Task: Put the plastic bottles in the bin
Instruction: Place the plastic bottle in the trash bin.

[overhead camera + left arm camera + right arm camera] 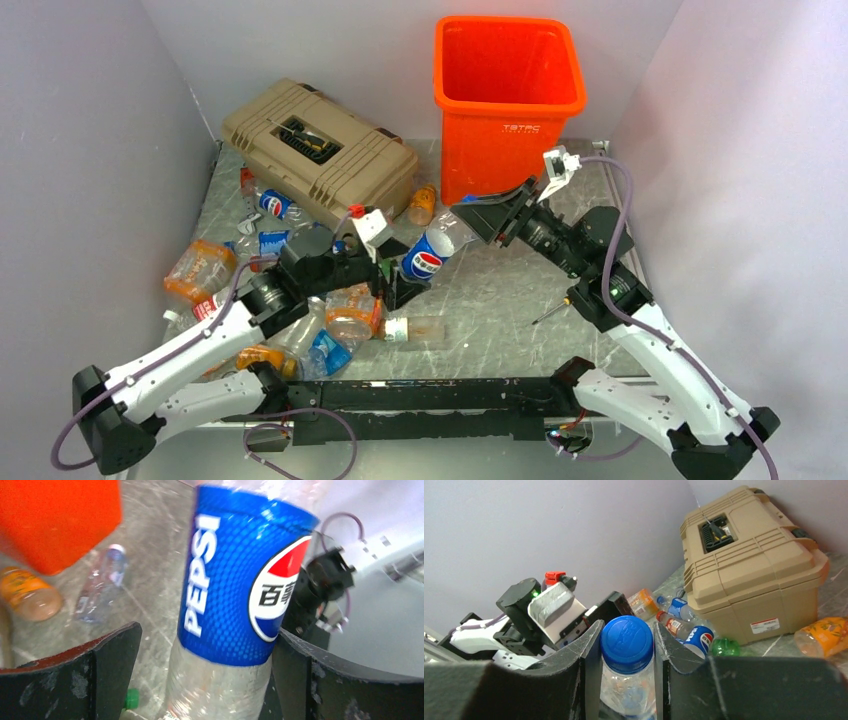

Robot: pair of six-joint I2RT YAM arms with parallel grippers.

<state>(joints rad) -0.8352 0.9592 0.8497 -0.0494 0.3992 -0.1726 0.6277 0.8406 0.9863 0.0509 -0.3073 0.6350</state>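
Because the right gripper (626,640) pinches the Pepsi bottle (426,262) by its cap, just in front of the bin (510,150), and the left gripper (205,635) stands open, holding nothing, lift slowly so it cannot swing loose before clearing the rim.
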